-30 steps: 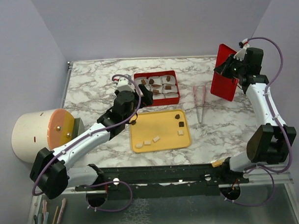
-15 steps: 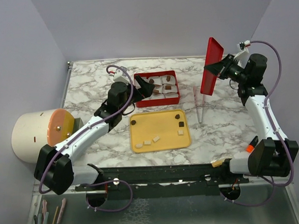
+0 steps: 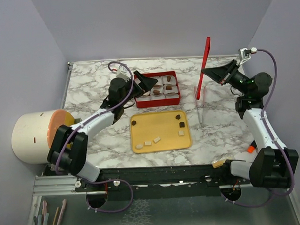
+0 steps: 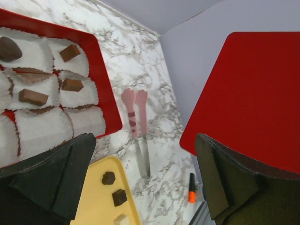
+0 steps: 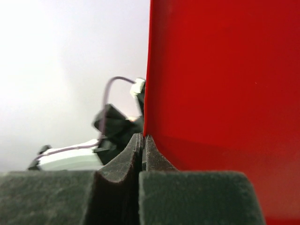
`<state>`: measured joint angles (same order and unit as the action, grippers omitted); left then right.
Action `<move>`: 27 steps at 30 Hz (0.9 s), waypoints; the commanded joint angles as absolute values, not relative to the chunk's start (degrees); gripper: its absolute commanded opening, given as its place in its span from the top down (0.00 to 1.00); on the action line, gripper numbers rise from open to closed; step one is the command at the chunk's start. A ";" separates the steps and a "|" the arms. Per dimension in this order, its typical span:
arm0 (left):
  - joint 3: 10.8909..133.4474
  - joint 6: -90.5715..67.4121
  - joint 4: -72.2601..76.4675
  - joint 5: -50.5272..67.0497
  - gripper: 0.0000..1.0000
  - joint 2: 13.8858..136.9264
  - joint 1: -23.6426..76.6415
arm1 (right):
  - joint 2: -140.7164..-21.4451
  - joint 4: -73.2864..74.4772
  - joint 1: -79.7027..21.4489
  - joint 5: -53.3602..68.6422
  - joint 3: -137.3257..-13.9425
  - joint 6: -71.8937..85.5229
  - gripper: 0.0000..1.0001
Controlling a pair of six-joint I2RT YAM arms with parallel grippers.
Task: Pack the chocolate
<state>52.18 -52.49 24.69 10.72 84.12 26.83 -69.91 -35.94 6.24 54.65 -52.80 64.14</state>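
Chocolate (image 4: 33, 97) sits mostly in the paper cups (image 4: 33, 129) of the red box (image 3: 156, 74), with some on the yellow tray (image 3: 163, 132). The right gripper (image 3: 207, 71), jaws pinched tight on the red lid (image 3: 206, 51), holds it upright beside the box, presumably to pass it to the left gripper. The left gripper (image 3: 143, 84) hovers at the box's left end, jaws wide and empty, and hides the cups there from above. The lid fills the right half of the right wrist view.

The flat red plastic lid (image 3: 204, 66) is held up in the air, to the right of the shallow red box (image 3: 156, 74); pink plastic tweezers (image 3: 201, 105) lie near its lower edge. The left gripper (image 3: 148, 86), jaws spread, crowds the box's left rim; the marble tabletop (image 3: 90, 87) left of the yellow plastic tray (image 3: 160, 124) lies bare.
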 commanded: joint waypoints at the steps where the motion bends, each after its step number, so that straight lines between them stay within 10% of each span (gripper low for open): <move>1: 53.55 -61.59 41.45 20.12 0.01 90.09 24.46 | -70.25 -66.59 5.89 56.98 -47.93 86.18 1.00; 8: 55.01 -72.91 64.09 28.25 0.03 100.97 22.53 | -78.72 -100.43 5.07 51.29 -42.40 111.26 1.00; 27: 68.11 -96.84 97.85 38.68 0.06 123.08 22.12 | -83.35 -100.63 -7.80 48.24 -51.24 108.69 0.99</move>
